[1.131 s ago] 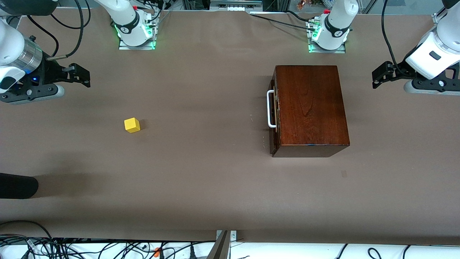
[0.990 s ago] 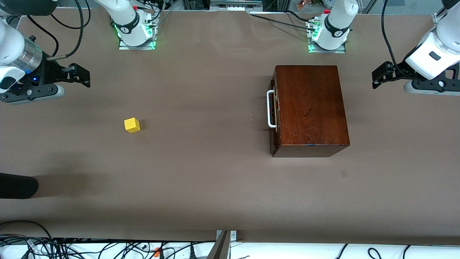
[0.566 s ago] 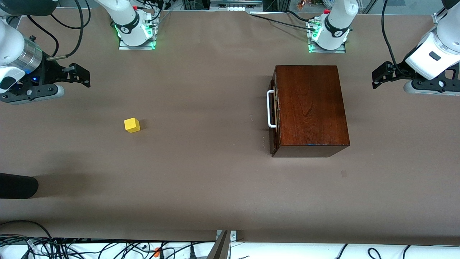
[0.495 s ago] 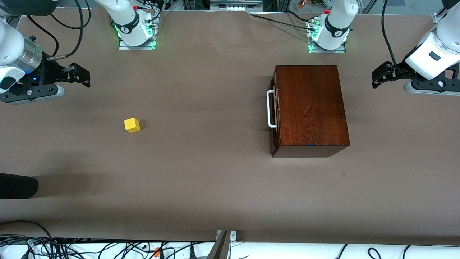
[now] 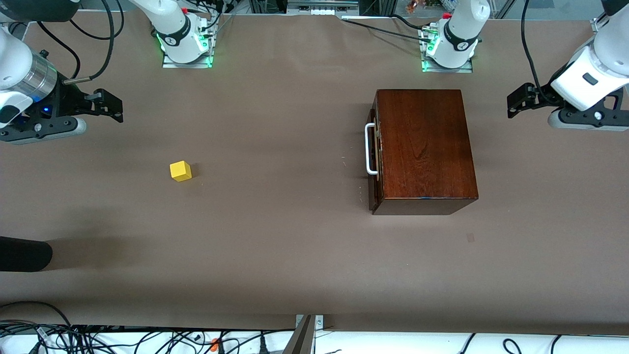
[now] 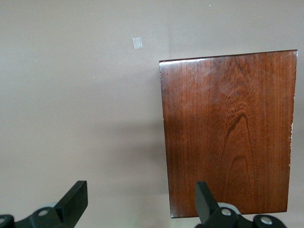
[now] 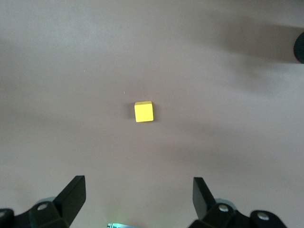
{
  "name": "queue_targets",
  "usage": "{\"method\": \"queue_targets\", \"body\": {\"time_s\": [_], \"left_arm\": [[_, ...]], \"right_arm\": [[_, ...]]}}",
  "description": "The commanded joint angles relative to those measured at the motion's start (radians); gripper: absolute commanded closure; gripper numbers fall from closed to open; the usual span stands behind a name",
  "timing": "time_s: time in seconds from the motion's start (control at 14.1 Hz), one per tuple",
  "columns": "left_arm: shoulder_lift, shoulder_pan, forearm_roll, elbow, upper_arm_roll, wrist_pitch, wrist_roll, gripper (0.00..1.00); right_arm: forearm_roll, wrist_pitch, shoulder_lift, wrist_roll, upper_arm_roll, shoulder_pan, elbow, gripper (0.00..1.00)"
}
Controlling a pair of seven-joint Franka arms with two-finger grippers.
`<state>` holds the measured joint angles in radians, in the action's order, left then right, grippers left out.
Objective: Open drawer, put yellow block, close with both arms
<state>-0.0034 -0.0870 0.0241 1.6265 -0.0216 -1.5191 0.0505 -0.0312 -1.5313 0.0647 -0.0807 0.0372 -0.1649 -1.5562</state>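
Brown table (image 5: 295, 246) under both arms, with a dark reddish-brown wooden box (image 5: 422, 147) toward the left arm's end and a yellow block (image 5: 180, 171) toward the right arm's end, the two well apart. Drawer (image 5: 373, 152) fully pushed in, its dark front flush with the box's face that looks toward the right arm's end, white bar handle (image 5: 369, 149) untouched on that front. Yellow block flat on the bare table, about as near to the front camera as the handle's lower part, nothing touching it. Right gripper (image 5: 105, 104) up in the air at the right arm's end of the table, over bare surface, fingers (image 7: 72, 194) spread wide with nothing between them; in the right wrist view the yellow block (image 7: 144, 111) sits alone on the table ahead of the open fingertips, well apart from them. Left gripper (image 5: 522, 101) up in the air at the left arm's end, over bare table just past the box's closed back, fingers (image 6: 76, 202) likewise spread wide and empty; in the left wrist view the box top (image 6: 228, 133) fills one side, one fingertip overlapping its edge in the picture, contact not to be told. Small pale patch (image 5: 470, 238) on the table, nearer to the front camera than the box.
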Motion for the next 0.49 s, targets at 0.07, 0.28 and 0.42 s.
{"method": "queue_targets", "body": {"time_s": [0.07,0.28,0.42], "left_arm": [[0.075,-0.033,-0.012,-0.075,-0.014,-0.007,0.009,0.0],[0.114,-0.04,-0.016,-0.125,-0.029,-0.004,0.009,0.0],[0.124,-0.059,-0.019,-0.117,-0.046,-0.004,0.011,0.0]], "right_arm": [[0.014,0.003,0.01,0.01,0.001,-0.004,0.024,0.0],[0.014,0.002,0.01,0.009,0.001,-0.004,0.024,0.0],[0.014,0.003,0.01,0.009,0.001,-0.004,0.024,0.0]]}}
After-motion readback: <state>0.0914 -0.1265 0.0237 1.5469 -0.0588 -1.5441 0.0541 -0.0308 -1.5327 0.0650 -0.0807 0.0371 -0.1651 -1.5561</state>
